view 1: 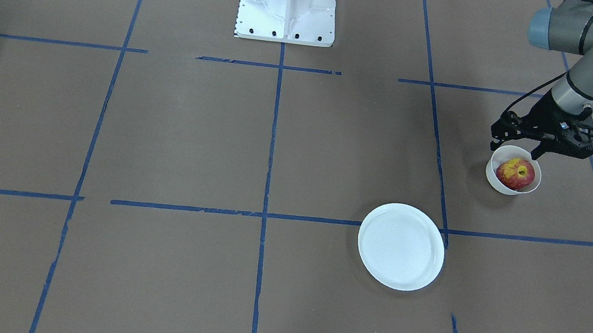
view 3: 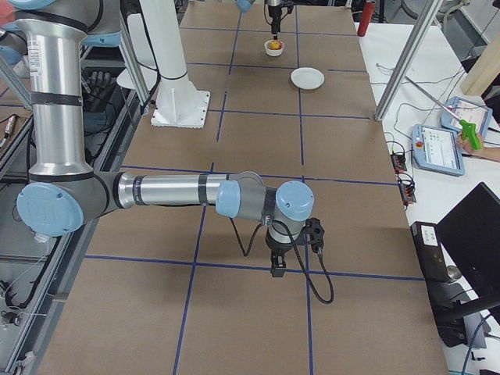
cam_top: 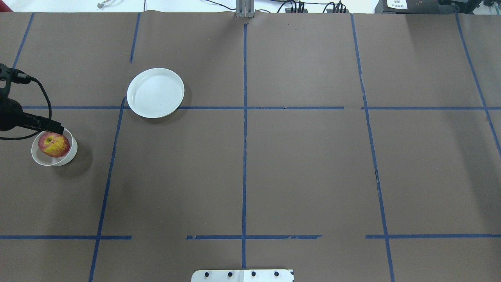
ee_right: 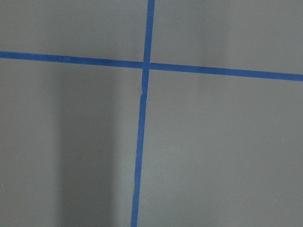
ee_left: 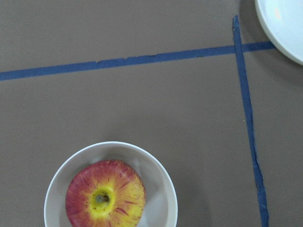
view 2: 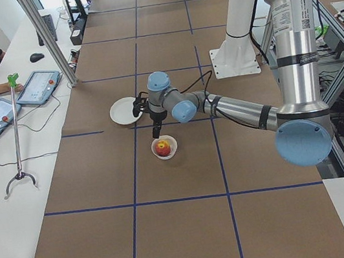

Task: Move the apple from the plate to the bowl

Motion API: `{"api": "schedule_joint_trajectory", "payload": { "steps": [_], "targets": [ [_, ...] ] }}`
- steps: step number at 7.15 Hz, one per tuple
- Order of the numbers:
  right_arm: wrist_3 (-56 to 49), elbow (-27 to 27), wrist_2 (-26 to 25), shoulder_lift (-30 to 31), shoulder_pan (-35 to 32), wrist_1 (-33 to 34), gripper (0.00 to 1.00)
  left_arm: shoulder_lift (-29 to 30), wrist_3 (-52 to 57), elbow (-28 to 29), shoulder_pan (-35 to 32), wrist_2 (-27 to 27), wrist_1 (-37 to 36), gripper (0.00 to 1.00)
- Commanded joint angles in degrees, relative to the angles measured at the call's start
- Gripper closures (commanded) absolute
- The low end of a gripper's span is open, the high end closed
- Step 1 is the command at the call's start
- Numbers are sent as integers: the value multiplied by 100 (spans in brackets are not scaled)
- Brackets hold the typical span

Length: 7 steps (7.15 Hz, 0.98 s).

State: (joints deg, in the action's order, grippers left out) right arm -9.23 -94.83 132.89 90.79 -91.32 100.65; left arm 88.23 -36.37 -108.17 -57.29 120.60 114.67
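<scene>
The red and yellow apple (view 1: pixel 516 172) lies in the small white bowl (view 1: pixel 497 182), stem dimple up. Both also show in the left wrist view, the apple (ee_left: pixel 105 196) inside the bowl (ee_left: pixel 163 189). The white plate (view 1: pixel 401 247) is bare and lies apart from the bowl, farther from the robot. My left gripper (view 1: pixel 516 147) hangs above the bowl, open and holding nothing. My right gripper (view 3: pixel 277 269) shows only in the exterior right view, pointing down over bare table far from the dishes; I cannot tell if it is open or shut.
Brown table paper is marked with a grid of blue tape lines (cam_top: pixel 244 156). The robot's white base (view 1: pixel 288 4) stands at the table's robot-side edge. Operators' tablets (view 2: pixel 38 88) lie on a side bench past the far edge.
</scene>
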Motion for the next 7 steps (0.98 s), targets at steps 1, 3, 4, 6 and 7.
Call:
{"api": "schedule_joint_trajectory", "payload": {
  "steps": [1,3,4,6,7],
  "targets": [
    [0,0,0,0,0,7,0,-25,1180,50,-972,365,-32,0],
    [0,0,0,8,0,-2,0,-17,3152,68,-2148,771,-1516,0],
    [0,0,0,8,0,-2,0,45,3545,86,-2564,764,-2170,0],
    [0,0,0,0,0,-2,0,-16,4187,820,-3294,781,-2423,0],
    [0,0,0,0,0,-2,0,-129,4208,1155,-3410,981,-2432,0]
  ]
}}
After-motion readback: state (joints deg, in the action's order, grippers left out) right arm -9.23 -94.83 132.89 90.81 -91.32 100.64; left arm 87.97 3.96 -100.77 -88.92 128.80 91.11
